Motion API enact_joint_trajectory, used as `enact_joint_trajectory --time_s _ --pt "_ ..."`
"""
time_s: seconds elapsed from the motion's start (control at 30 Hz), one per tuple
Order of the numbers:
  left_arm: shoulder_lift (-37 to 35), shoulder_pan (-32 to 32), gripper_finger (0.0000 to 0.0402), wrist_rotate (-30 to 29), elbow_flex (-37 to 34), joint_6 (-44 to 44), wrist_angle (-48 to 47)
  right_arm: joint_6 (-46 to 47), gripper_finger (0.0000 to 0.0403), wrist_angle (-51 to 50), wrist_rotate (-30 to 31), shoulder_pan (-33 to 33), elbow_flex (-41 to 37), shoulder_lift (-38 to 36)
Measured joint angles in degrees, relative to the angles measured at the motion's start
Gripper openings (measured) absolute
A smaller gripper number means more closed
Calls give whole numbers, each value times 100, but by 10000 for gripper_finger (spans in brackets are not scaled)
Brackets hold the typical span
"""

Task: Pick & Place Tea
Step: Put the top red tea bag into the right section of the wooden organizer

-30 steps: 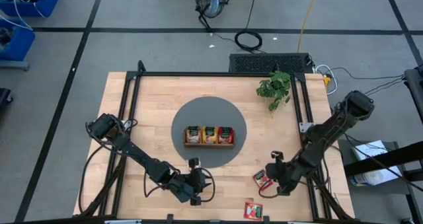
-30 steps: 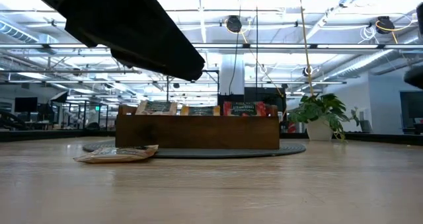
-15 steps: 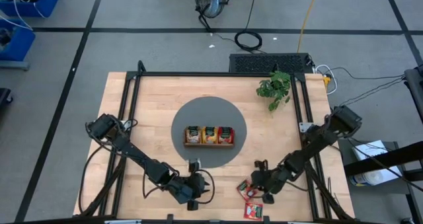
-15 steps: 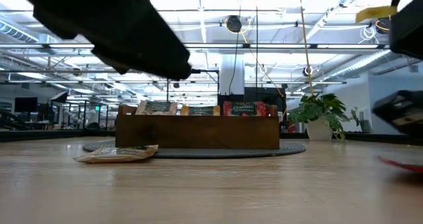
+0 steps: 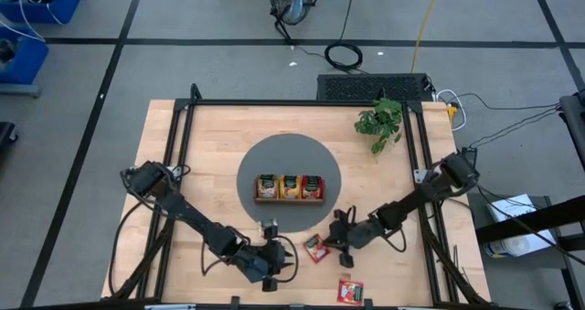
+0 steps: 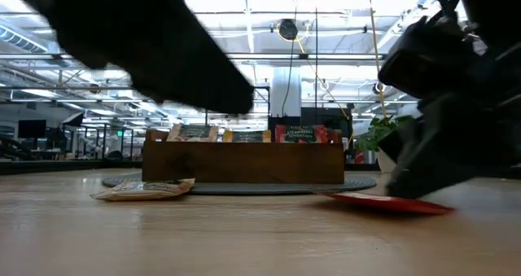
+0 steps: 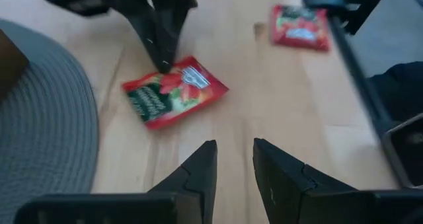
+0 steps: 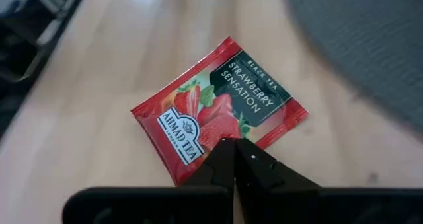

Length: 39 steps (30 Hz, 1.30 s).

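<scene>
We observed a glossy red foil-like tea packet (image 8: 218, 121) on the smooth pale wooden table (image 5: 210, 145), a matt grey woven mat (image 5: 289, 164), and a brown wooden tray (image 6: 242, 165)

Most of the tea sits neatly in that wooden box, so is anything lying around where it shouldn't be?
Yes. Three packets lie loose on the table: a red packet askew under the right gripper fingers, another red one at the near edge, and a beige packet beside the grey mat.
</scene>
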Motion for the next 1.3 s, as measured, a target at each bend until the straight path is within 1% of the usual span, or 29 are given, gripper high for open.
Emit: enact_joint_trajectory --time_s 0.07,0.17,0.27,0.37,0.43,0.6,0.63,0.73,0.8,0.9,1.03,1.13,1.23,1.3 --pt "230 119 102 87 0 -24 174 -100 0 214 248 -48 -6 82" --pt "415 369 102 308 -9 56 339 -248 0 478 438 -102 5 150" --pt "394 545 102 356 1 129 645 -305 0 548 711 -114 11 213" --pt "363 564 102 325 2 125 707 -391 0 553 821 -115 9 264" --pt "363 550 102 403 2 65 627 -504 0 572 798 -112 11 235" --pt "367 530 102 890 2 -111 512 -573 0 144 539 56 24 -128" --pt "370 516 102 935 2 -139 492 -536 0 -97 562 95 24 -206" --pt "370 442 102 965 2 -161 462 -147 0 -857 897 185 17 -294" --pt "371 389 102 967 2 -191 460 103 0 -1039 987 230 26 -316" --pt "372 329 102 974 2 -262 458 317 0 -942 793 240 24 -269" --pt "372 321 102 963 2 -262 452 356 0 -605 639 372 22 -180" --pt "374 322 102 926 2 -261 445 378 0 -426 348 419 20 -140" --pt "374 332 102 917 2 -286 445 317 0 -278 74 434 20 -91" --pt "374 334 102 913 2 -286 456 168 0 -118 26 448 18 -66"
